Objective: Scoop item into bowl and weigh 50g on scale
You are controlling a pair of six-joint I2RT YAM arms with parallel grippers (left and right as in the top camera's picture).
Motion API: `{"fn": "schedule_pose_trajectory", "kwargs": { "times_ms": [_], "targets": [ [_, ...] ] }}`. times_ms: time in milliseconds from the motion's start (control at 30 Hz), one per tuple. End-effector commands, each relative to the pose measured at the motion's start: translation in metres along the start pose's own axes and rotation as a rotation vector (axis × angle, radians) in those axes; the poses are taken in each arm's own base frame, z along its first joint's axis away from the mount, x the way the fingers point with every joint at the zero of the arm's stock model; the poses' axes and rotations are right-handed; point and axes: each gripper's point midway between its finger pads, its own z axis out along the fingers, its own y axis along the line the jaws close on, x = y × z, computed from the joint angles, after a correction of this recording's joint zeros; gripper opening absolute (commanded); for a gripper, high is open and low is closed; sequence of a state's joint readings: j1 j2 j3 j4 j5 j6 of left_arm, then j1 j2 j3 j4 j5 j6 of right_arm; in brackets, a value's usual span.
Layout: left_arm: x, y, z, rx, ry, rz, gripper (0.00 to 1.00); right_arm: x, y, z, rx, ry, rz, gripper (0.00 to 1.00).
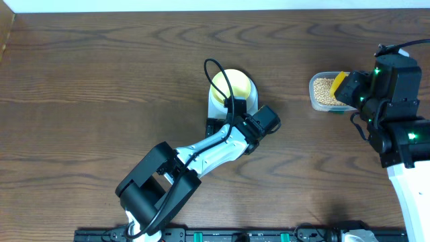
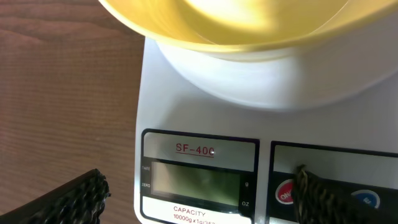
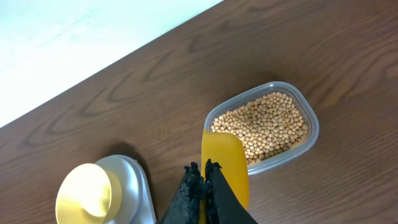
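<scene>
Yellow scoop [image 3: 224,155] clamped, right fingers [image 3: 186,199]; left fingers [image 2: 68,199] spread.

Left arm [image 1: 201,151] reaches out from its base at the near edge of the desk, elbow folded low, forearm angled toward the middle. The left gripper [image 1: 232,124] tips downward with its jaws spread wide and nothing held between them. On the wrist cam, one finger [image 2: 68,199] sits in each bottom corner. Right arm [image 1: 403,128] is off at the far side, bent over. The right gripper [image 3: 204,171] is clamped tight on the scoop [image 3: 225,162], blade poking out just ahead of the jaws.
</scene>
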State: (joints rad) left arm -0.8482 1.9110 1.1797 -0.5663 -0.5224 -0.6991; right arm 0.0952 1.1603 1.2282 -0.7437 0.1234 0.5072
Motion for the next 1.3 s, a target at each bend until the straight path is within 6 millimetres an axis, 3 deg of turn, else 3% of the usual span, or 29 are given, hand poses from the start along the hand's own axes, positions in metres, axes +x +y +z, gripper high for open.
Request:
{"fn": "schedule_pose_trajectory", "kwargs": {
  "times_ms": [0, 1267],
  "targets": [
    [0.0157, 0.0036, 0.0098, -0.028, 0.048, 0.049, 0.96, -0.0097, 0.0031, -0.0078, -0.015, -0.029, 0.000, 0.01],
    [0.0233, 0.0051, 0.0161, -0.027, 0.048, 0.047, 0.96, -0.0064, 0.0027, -0.0078, -0.016, -0.015, -0.010, 0.01]
  ]
}}
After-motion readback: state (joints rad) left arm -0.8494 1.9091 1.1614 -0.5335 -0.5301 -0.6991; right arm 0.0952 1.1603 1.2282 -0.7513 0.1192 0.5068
